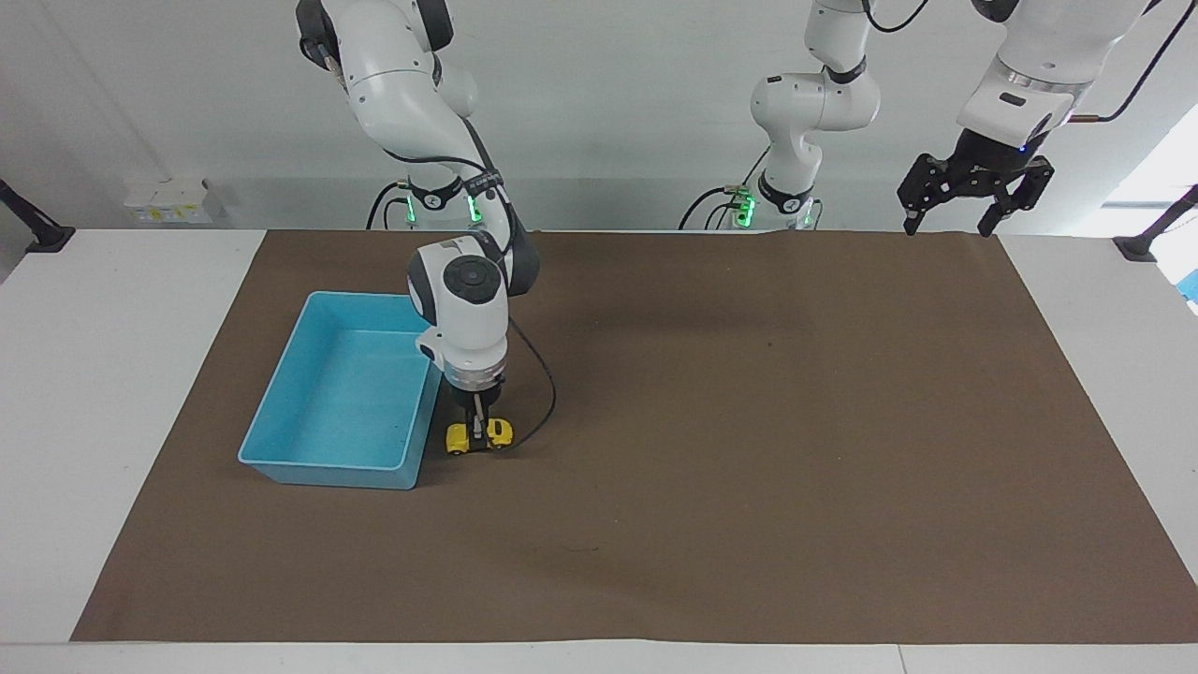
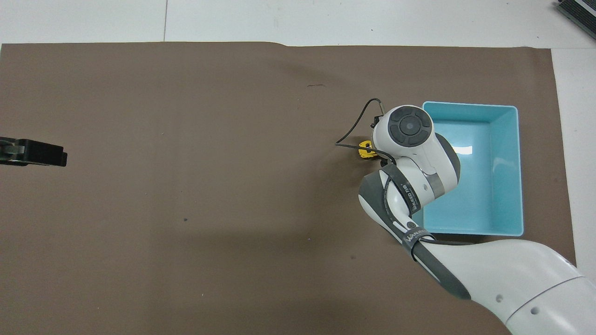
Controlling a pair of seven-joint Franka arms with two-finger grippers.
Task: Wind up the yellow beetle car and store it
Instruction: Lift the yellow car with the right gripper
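Note:
The yellow beetle car stands on the brown mat just beside the blue bin, toward the middle of the table. My right gripper points straight down onto it and is shut on the car's body. In the overhead view only a sliver of the car shows past the right arm's wrist, which hides the gripper. My left gripper waits open, raised over the mat's corner at the left arm's end, and its dark tip shows in the overhead view.
The blue bin is open-topped with nothing showing inside. A black cable loops from the right wrist down near the car. Brown mat covers most of the table.

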